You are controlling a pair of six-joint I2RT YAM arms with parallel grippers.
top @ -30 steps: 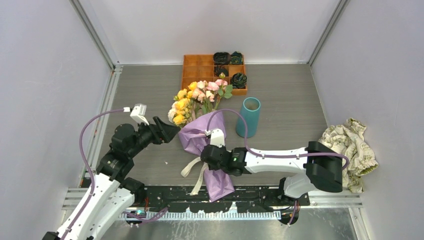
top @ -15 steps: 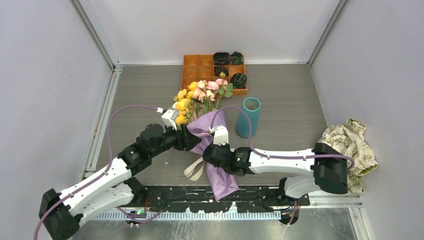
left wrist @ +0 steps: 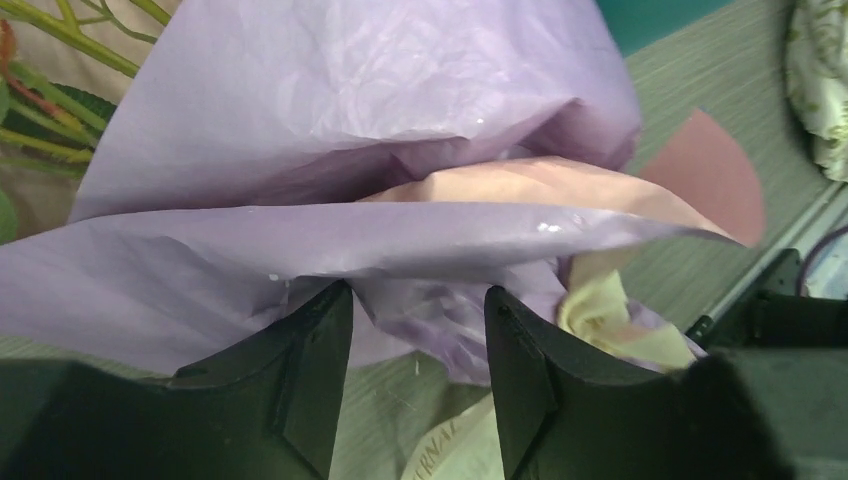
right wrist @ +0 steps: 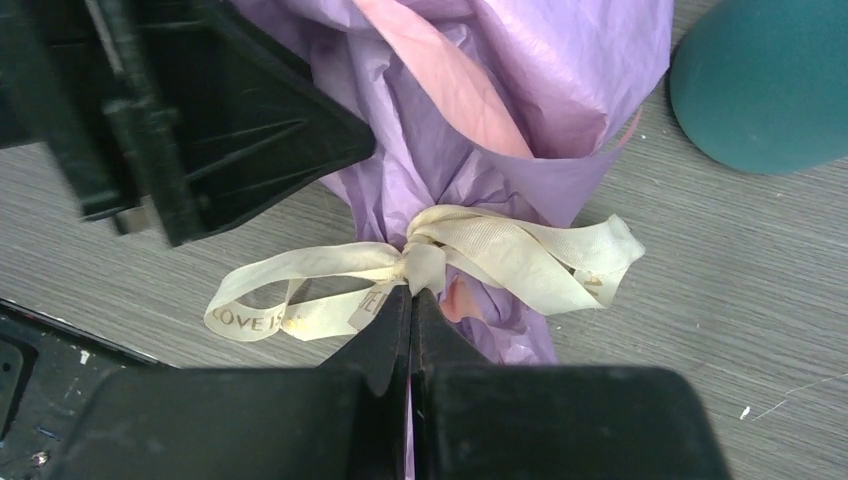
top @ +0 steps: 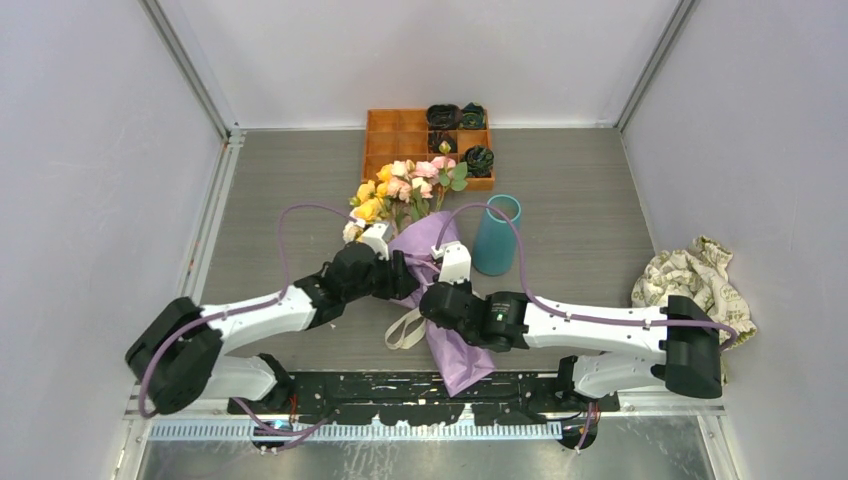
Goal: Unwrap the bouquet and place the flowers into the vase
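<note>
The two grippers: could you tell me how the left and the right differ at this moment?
The left gripper stands open with the purple paper in its gap; the right gripper is shut. The left gripper works at the paper's fold, while the right gripper's tips meet at the knot of the ribbon bow. Both are at the bouquet.

We see a grey wood-grain table [top: 600,200] walled in on three sides. Near its middle lies the bouquet [top: 425,245] on its side, its purple paper pointing at the near edge and its flowers [top: 400,185] reaching toward the far edge. Its cream ribbon [top: 405,330] trails onto the boards. Just to its right stands the teal vase [top: 497,235], upright. An orange compartmented tray [top: 385,130] sits against the far edge, and a crumpled patterned cloth [top: 690,285] lies at the right side.
</note>
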